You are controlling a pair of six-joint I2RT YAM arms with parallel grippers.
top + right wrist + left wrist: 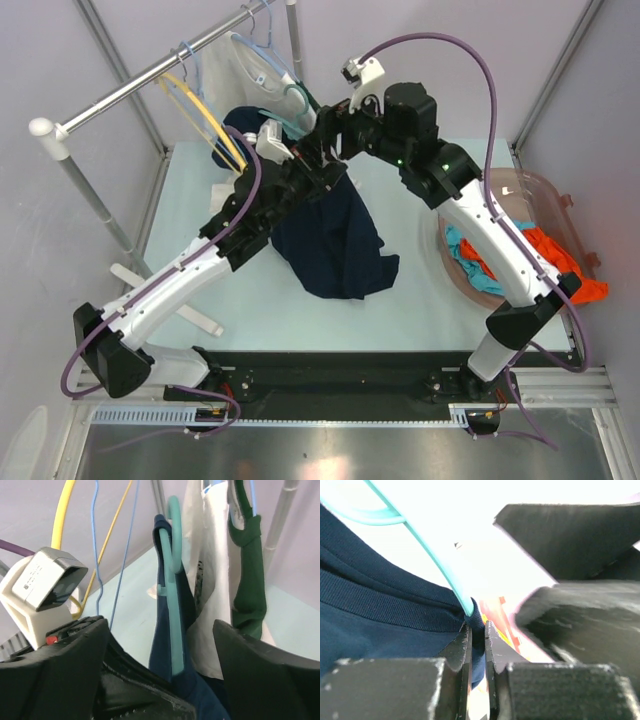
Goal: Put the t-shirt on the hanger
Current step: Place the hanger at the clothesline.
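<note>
Left tool [477, 642] pinches the t-shirt [375, 630] collar, lower centre, beside the hanger [437, 565]; right tool [160, 630] stands open. Dressing underway; next move likely needs the collar pulled over the hanger.

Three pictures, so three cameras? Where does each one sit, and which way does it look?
Top external: above and behind the arms, looking down on the table; the left arm and right arm show whole.
Left wrist: on the left arm, looking along the left end effector, shut on the t-shirt by the hanger.
Right wrist: on the right arm, looking past the open right end effector toward a hung white shirt.
Shared: both wrist views show the navy t-shirt and teal hanger.
</note>
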